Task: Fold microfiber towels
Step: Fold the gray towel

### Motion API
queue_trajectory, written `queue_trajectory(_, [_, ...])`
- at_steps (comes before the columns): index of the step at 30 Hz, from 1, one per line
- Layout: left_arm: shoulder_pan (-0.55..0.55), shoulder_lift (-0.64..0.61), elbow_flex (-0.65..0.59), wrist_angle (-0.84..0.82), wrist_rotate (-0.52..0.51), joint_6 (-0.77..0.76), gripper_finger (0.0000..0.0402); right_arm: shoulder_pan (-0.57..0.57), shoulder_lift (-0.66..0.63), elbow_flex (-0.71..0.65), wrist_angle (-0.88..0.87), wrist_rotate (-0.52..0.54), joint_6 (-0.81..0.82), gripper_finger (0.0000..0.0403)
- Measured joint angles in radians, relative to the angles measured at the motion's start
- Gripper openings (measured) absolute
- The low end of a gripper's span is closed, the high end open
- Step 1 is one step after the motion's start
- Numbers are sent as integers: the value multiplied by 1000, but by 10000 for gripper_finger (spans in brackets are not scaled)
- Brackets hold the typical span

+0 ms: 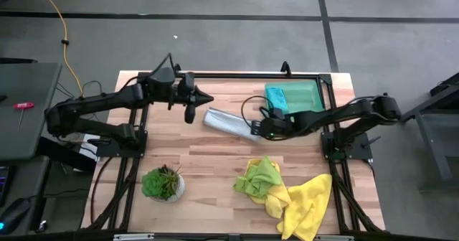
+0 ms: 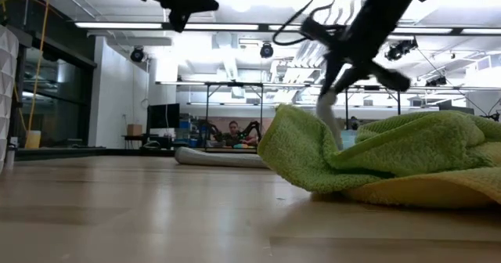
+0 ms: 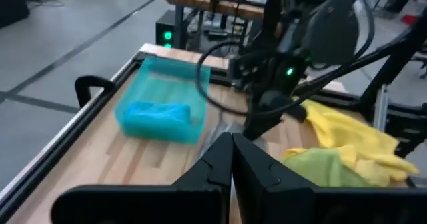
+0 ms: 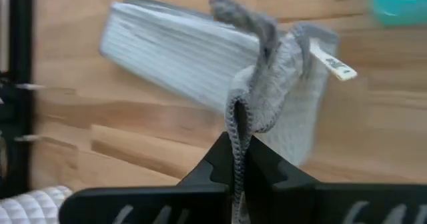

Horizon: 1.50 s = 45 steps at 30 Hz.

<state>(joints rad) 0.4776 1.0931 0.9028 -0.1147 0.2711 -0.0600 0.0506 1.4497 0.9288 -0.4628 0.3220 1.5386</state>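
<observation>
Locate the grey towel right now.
In the high view the grey towel lies mid-table just left of the green tray, its right end pinched in the shut right gripper, with the left gripper just beyond its other end.

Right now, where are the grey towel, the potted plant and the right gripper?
grey towel (image 1: 224,120): high view, flat middle part.
potted plant (image 1: 162,183): high view, leaves.
right gripper (image 4: 240,143): right wrist view, fingertips pinching towel edge.

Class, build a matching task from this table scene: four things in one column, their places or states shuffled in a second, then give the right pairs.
1 grey towel
2 teal towel
3 lime green towel
4 potted plant

A in the green tray
B pinched in the right gripper
C standing alone near the table's front left
D bunched against the yellow towel

Pairs: 1-B, 2-A, 3-D, 4-C
</observation>
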Motion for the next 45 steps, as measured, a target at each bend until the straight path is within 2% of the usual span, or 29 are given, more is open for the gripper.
queue_trajectory(3, [1, -30, 0, -54, -27, 26, 0, -17, 49, 28, 79, 21, -12, 0])
queue_trajectory(6, [3, -35, 1, -202, -153, 89, 0, -38, 86, 47, 127, 25, -36, 0])
queue_trajectory(9, [29, 7, 0, -332, -234, 117, 0, -56, 111, 55, 184, 25, -55, 0])
queue_trajectory(12, [56, 89, -6, -406, -239, 116, 0, -72, 127, 56, 243, 25, -59, 0])
queue_trajectory(20, [66, 347, -63, -375, -238, 101, 0, -116, 180, 56, 423, 20, -82, 0])
queue_trajectory(26, [66, 460, -63, -317, -229, 121, 0, -126, 244, 56, 504, -11, -99, 0])
queue_trajectory(38, [66, 482, -63, -281, -230, 132, 0, -138, 376, 56, 692, -68, -47, 0])
queue_trajectory(45, [66, 482, -63, -281, -230, 124, 0, -149, 404, 56, 786, -62, -20, 0])
